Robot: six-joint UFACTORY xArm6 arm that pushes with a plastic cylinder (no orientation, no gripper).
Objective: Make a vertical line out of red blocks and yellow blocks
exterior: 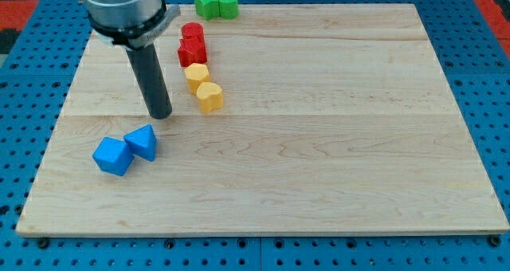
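Two red blocks (192, 33) (192, 53) and two yellow blocks (197, 75) (210, 96) form a near-vertical column near the view's top left of the wooden board (319, 143), touching one another. The lowest yellow block sits slightly to the right. My tip (161, 114) rests on the board to the left of the lower yellow block, apart from it, and above the blue blocks.
Two blue blocks (111, 155) (143, 142) lie side by side at the view's lower left. Two green blocks (209, 4) (228, 4) sit at the board's top edge, above the red blocks. Blue pegboard surrounds the board.
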